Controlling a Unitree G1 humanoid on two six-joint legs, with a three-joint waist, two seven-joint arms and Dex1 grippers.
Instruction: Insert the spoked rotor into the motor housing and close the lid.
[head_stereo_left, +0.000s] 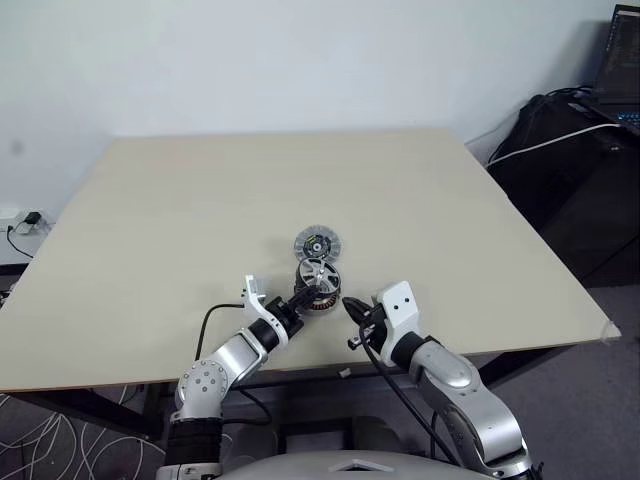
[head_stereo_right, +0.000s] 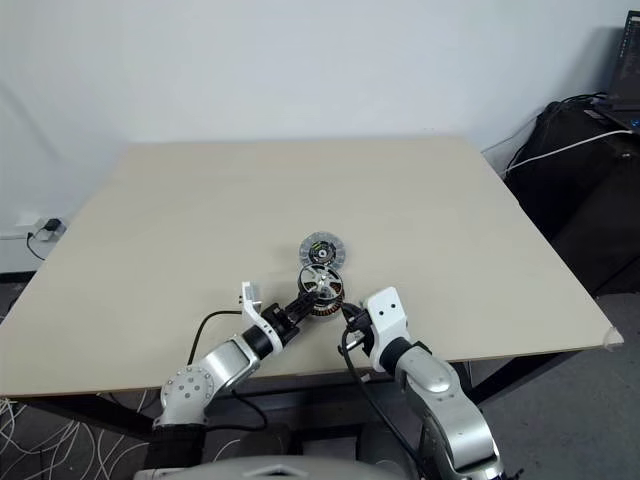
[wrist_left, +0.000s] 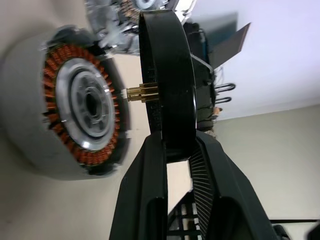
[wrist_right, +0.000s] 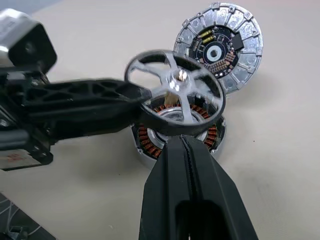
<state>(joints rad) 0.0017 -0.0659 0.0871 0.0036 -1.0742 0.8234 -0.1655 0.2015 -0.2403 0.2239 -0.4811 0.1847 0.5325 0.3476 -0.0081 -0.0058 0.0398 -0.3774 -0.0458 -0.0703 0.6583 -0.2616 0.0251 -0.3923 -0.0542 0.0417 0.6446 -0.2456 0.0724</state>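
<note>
My left gripper (head_stereo_left: 305, 288) is shut on the dark rim of the spoked rotor (head_stereo_left: 318, 270), gripping it edge-on. The rotor (wrist_right: 175, 92) hovers flat just above the motor housing (head_stereo_left: 322, 303), its silver spokes facing up and brass shaft pointing down. The housing (wrist_left: 75, 105) lies on the table with its copper windings showing around a silvery centre. The lid (head_stereo_left: 318, 243) lies just behind the housing, its face with dark and green parts up. My right gripper (head_stereo_left: 350, 305) is shut and empty, its tips (wrist_right: 182, 142) close to the housing's right side; whether they touch it I cannot tell.
The beige table (head_stereo_left: 200, 220) has broad bare room on all sides of the parts. Both arms reach in over its near edge. Black bags and a cable (head_stereo_left: 570, 150) stand off the table at the right.
</note>
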